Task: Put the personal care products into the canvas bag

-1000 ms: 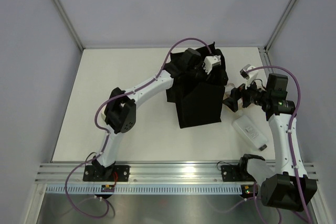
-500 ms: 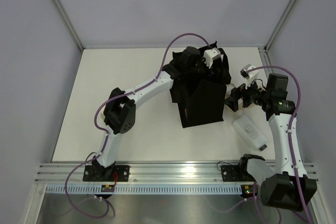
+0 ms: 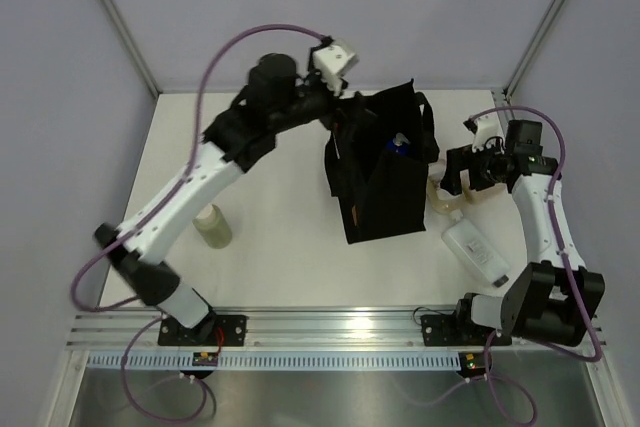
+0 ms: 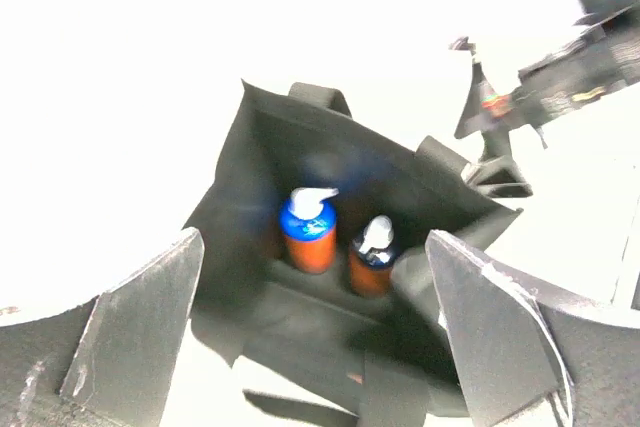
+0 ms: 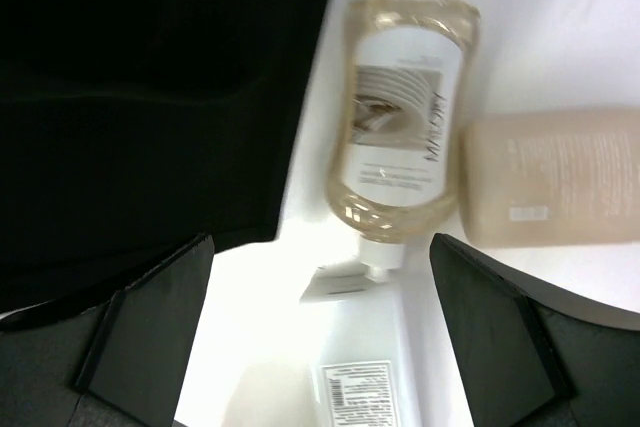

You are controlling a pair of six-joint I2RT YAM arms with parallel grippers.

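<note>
**Left claw (image 4: 315,237) lifted out of the bag (image 3: 385,197)**

Up from the bag's mouth a second ago, it hangs above, fingers spread and empty. A blue-and-orange bottle (image 4: 307,230) and a dark-capped bottle (image 4: 372,255) stand inside. The arm's swing uncovered a cream bottle (image 3: 212,227) on the counter (image 3: 270,247). Right claw (image 5: 320,242) is spread too, over the golden bottle, tub (image 5: 550,177) and white bottle (image 5: 365,377) beside the bag.

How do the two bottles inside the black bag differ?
The blue-collared bottle looks larger than the dark-collared bottle. Its band under the white top is bright blue; the dark-collared bottle's is nearly black. In the left wrist view it stands left of the dark-collared bottle. Both have orange bodies and stand upright in the bag.
</note>
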